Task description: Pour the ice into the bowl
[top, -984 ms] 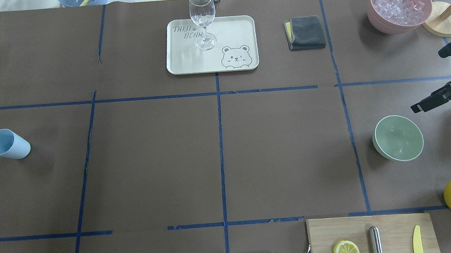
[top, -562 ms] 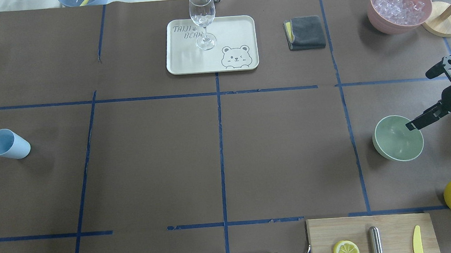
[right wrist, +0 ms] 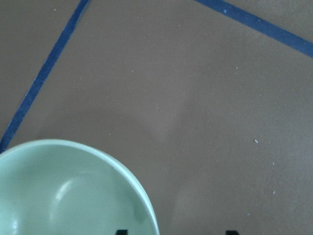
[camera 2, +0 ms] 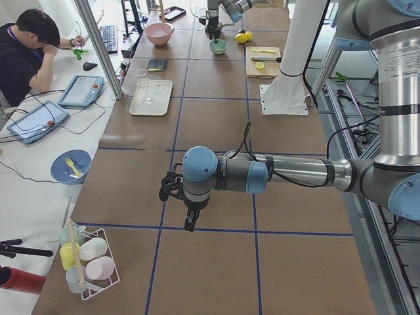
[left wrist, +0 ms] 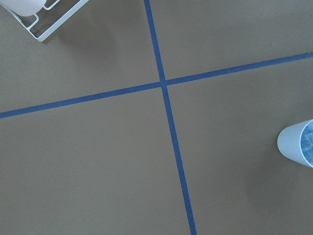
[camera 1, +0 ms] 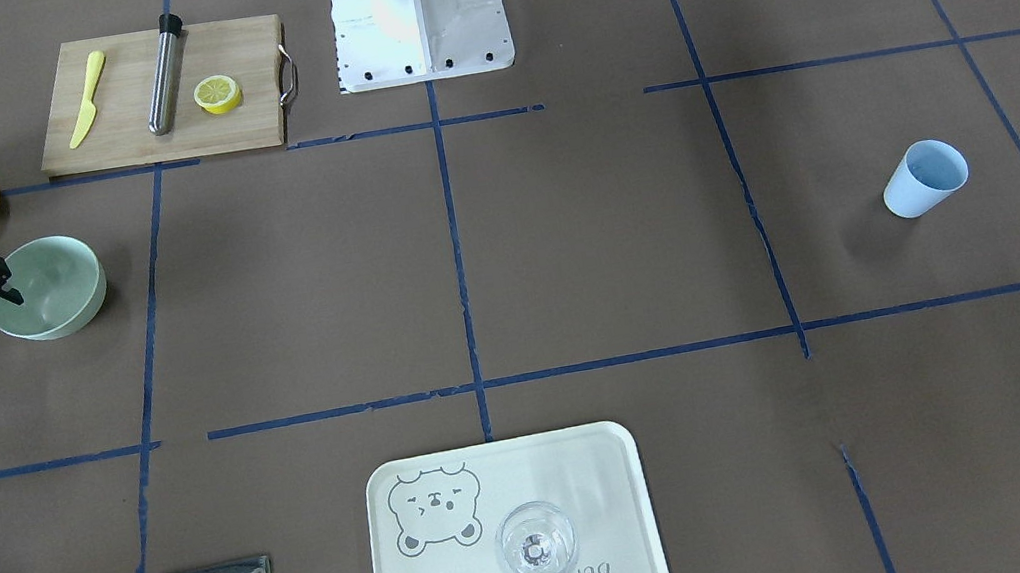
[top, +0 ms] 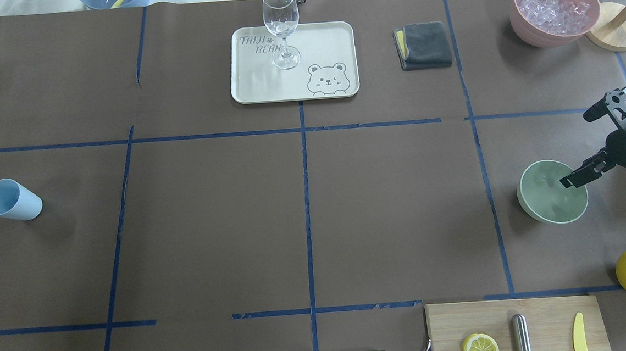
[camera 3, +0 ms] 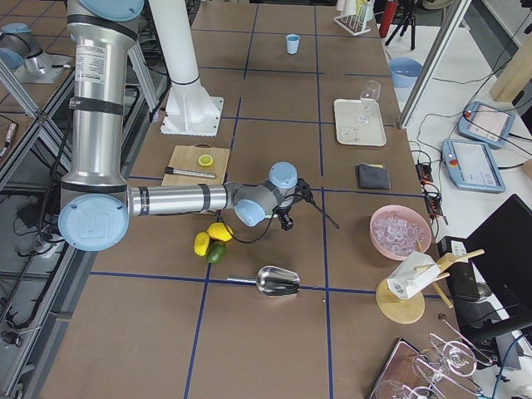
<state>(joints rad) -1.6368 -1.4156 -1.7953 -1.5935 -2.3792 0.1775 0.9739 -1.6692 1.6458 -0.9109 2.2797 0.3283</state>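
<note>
Close to the robot, on its right side: the mint-green bowl (top: 547,208), upright, with no ice in it. Just over it, the right gripper (top: 576,150), spread wide and holding nothing. One finger above the inside of the bowl by the rim, the other outside, well past the rim. Cannot tell if touching the rim yet.

Off on the other side, the left gripper (camera 2: 189,220), up over bare table near the blue cup (top: 10,200). Cannot tell if wide or closed.

Far back on the right, well apart from the bowl: the ice (top: 552,7), heaped in the pink bowl (top: 526,31).

Could go wrong from here: a bump on the rim, then a shove or a tip of the bowl. Smooth sides, so maybe a slip out of a pinch. A long way between ice and bowl too, so maybe cubes dropped on the table.

A second ago: gripper off to the side, clear of the bowl. Now moved in, one finger over it. Bowl in the same spot.
</note>
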